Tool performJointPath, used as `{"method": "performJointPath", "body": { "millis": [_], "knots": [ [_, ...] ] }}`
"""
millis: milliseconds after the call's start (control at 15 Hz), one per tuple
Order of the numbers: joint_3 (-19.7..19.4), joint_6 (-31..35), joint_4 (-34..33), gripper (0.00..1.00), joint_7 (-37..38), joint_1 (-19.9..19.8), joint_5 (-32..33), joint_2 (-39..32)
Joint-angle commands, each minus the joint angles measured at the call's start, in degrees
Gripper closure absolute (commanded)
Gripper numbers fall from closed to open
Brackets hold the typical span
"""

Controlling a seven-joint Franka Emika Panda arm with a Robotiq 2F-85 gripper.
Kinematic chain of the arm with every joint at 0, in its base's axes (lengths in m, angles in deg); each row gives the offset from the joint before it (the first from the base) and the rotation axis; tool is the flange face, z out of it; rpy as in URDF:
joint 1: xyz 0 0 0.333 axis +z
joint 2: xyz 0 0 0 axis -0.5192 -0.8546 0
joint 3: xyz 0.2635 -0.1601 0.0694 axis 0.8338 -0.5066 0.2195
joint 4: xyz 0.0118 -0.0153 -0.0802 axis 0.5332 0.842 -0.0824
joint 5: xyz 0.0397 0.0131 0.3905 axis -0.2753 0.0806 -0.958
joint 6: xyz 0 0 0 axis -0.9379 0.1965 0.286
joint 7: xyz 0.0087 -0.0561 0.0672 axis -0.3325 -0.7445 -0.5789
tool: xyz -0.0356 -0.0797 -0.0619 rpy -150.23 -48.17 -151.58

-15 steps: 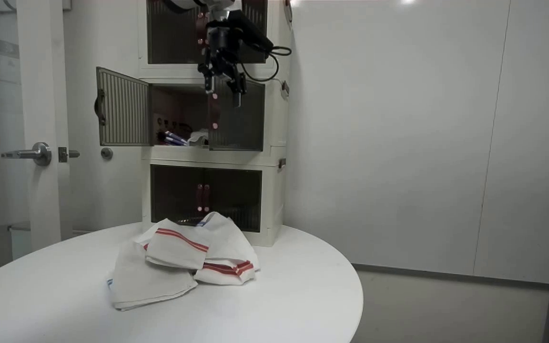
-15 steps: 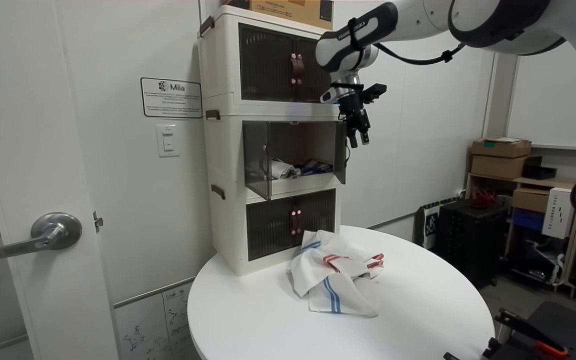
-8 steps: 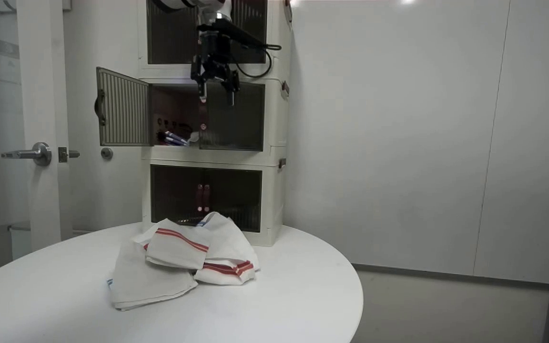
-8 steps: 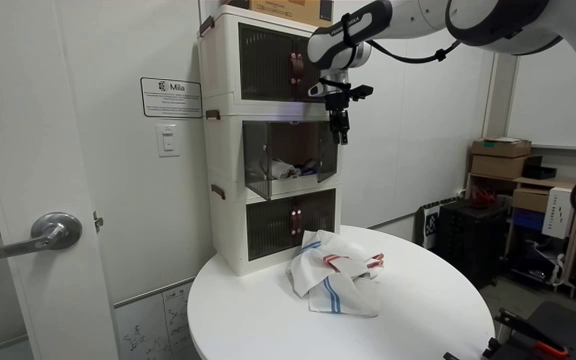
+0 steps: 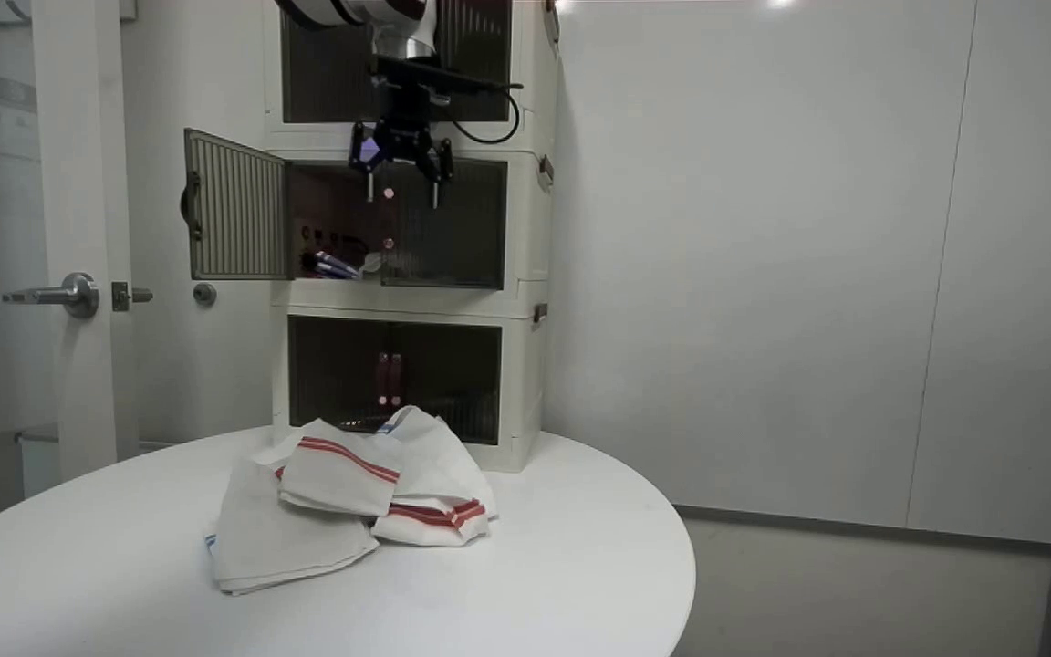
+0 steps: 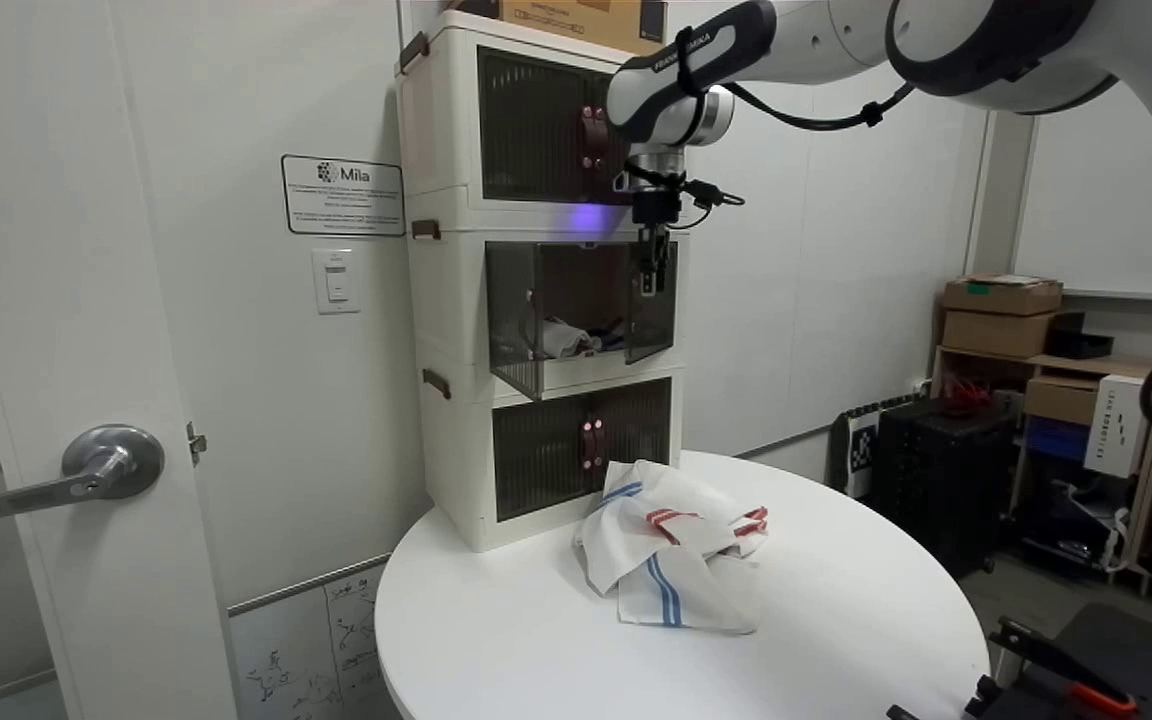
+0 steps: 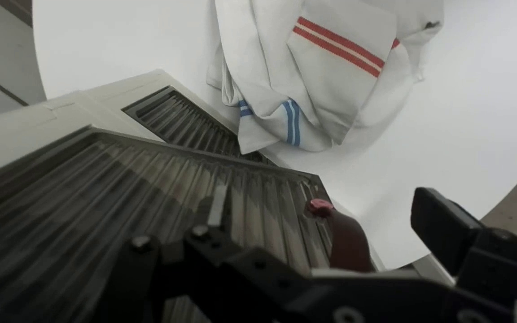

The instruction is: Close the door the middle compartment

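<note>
Black with paler tips, the gripper [image 5: 402, 192] hangs downward with its two fingers [image 7: 440, 226] spread well apart, a wide gap between them. Behind it, in both exterior views, is the middle compartment [image 6: 586, 283] of a tall white cabinet [image 6: 451, 400]. One tinted leaf [image 5: 457, 233] stands ajar right by the gripper; in the wrist view one finger hangs over its ribbed pane and the other out past its dark red handle [image 7: 350, 244]. Whether either touches, I can't tell from here. The opposite leaf [image 5: 238, 205] juts far out, well away from the gripper.

Inside, beyond and below the fingers, sit a white bundle [image 6: 566, 338] and a blue-and-white item [image 5: 336, 266] that I can't make out. Above the gripper, the top cubby [image 6: 536, 125] is closed, a cardboard box [image 6: 581, 22] resting over it; below, the bottom cubby [image 6: 544, 462] is closed too, its inside hidden behind dark panes. Lower, white cloths [image 6: 686, 560] striped red and blue lie heaped on a round white table [image 6: 836, 620].

Off to the gripper's side, past the cabinet, a wall sign [image 6: 343, 195] reads “Mila” over lines too fine to read. Up the arm [image 6: 806, 45] from the gripper, partly covered lettering [image 6: 701, 42] starts “FRAN” and ends “MIKA”.
</note>
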Motion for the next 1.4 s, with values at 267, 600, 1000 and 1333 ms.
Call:
{"method": "performJointPath", "body": {
  "millis": [267,600,1000,1333],
  "knots": [
    [-0.2,9.9,2.3,0.00,18.4,-1.0,-6.4,-0.6],
    [0.1,20.0,5.1,0.00,25.6,-0.4,-9.3,0.6],
    [1.4,28.7,9.2,0.00,29.8,-0.4,-9.0,2.3],
    [1.8,33.7,12.6,0.00,30.8,-0.2,-8.8,4.3]
  ]
}}
